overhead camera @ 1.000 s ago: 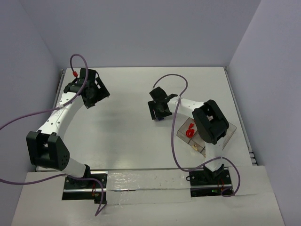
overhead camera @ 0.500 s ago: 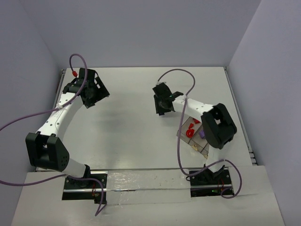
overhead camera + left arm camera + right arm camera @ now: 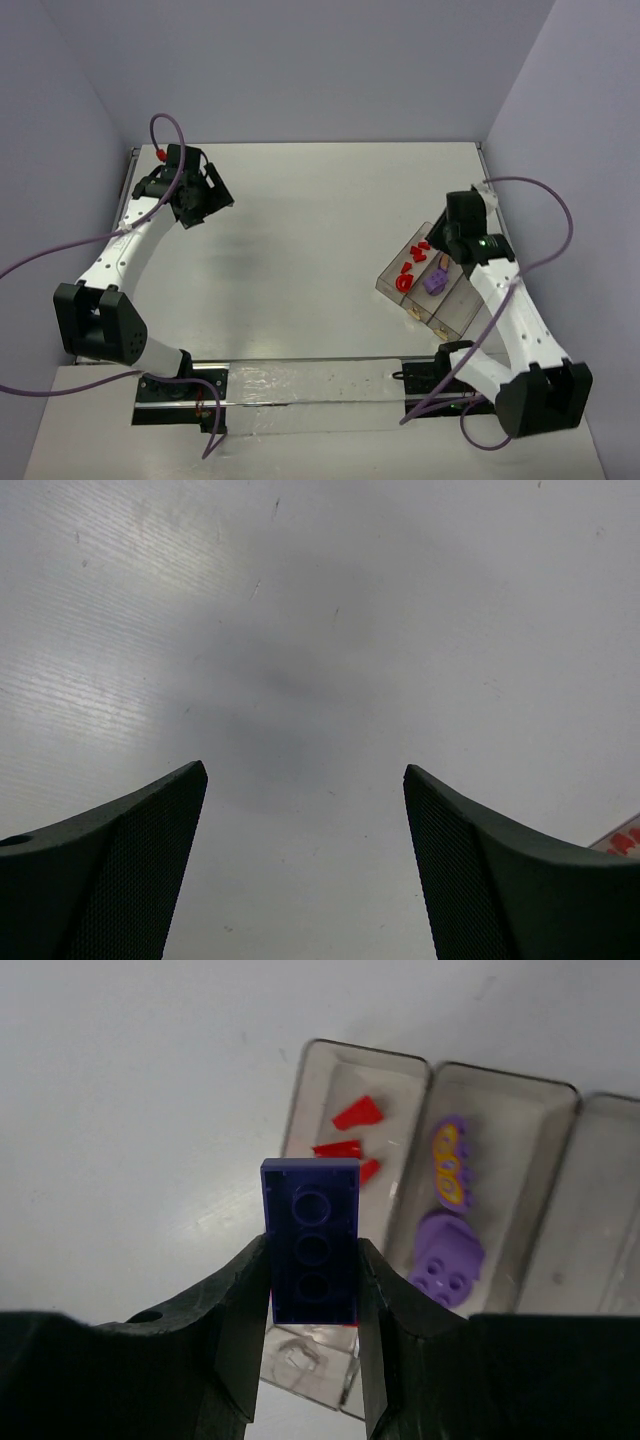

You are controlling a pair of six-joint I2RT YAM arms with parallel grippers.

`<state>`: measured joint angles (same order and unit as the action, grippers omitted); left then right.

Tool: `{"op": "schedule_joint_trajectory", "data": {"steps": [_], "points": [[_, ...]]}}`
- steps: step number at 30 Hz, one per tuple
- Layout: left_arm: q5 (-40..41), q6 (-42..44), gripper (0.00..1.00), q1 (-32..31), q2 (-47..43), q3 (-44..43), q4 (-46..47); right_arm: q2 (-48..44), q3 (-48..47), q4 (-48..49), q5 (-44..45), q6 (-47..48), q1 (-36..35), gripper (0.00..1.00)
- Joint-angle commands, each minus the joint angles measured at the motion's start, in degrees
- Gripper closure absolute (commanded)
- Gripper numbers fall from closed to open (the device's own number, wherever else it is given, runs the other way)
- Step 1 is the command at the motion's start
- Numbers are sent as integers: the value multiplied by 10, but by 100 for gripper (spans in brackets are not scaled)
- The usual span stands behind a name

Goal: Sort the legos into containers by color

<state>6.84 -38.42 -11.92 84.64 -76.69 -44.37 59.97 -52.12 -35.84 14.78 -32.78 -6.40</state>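
A dark blue brick [image 3: 311, 1243] is held by its long sides between the right fingers [image 3: 238, 1312], hollow underside turned to the camera, lifted off the surface [image 3: 300, 250]. It is lined up in the wrist view with the near wall of the tray [image 3: 505, 1073] at the compartment holding the red pieces [image 3: 358, 1113]. The light purple pieces [image 3: 447, 1250] are seen in the middle compartment, and no brick is made out in the third compartment [image 3: 605, 1210]. The left fingers [image 3: 120, 870] are spread wide with nothing between them, parked at the far left, well apart from the tray. The likely risk is that the brick gets let go too soon, so it would land among the reds or be knocked off the rim onto the surface, because the third compartment lies two cells further along. A twist or slip is also judged possible, since only the narrow edges are pinched. The grip and the brick are shown by the right wrist view only; in the top view the brick is hidden under the wrist, and whether it hangs over the tray or just beside it cannot be told. The arm layout and the tray's place at the right are given by the top view alone. Only bare surface and a corner of the tray with red pieces are given by the left wrist view.
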Motion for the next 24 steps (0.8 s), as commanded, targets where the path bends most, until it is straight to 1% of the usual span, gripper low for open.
{"op": "schedule_joint_trajectory", "data": {"steps": [1, 4, 6, 11, 13, 16, 18, 24], "points": [[-23, 16, 13, 3, -17, -9, 28, -92, 43, -87, 43, -49, 43, 100], [-25, 21, 14, 3, -15, -9, 31, -132, 64, -102, 58, -64, 63, 100], [-25, 27, 14, 3, -11, -10, 31, -137, 72, -112, 64, -73, 81, 100], [-21, 41, 13, 3, 2, -17, 24, -119, 69, -131, 99, -110, 101, 100], [-20, 46, 13, 3, 8, -20, 22, -115, 87, -138, 111, -143, 115, 100], [-16, 52, 13, 3, 18, -28, 16, -115, 110, -135, 113, -172, 148, 100], [-12, 57, 13, 3, 25, -36, 12, -117, 143, -122, 111, -200, 169, 100], [-13, 61, 13, 3, 41, -54, 6, -119, 181, -102, 126, -219, 199, 100]]}}
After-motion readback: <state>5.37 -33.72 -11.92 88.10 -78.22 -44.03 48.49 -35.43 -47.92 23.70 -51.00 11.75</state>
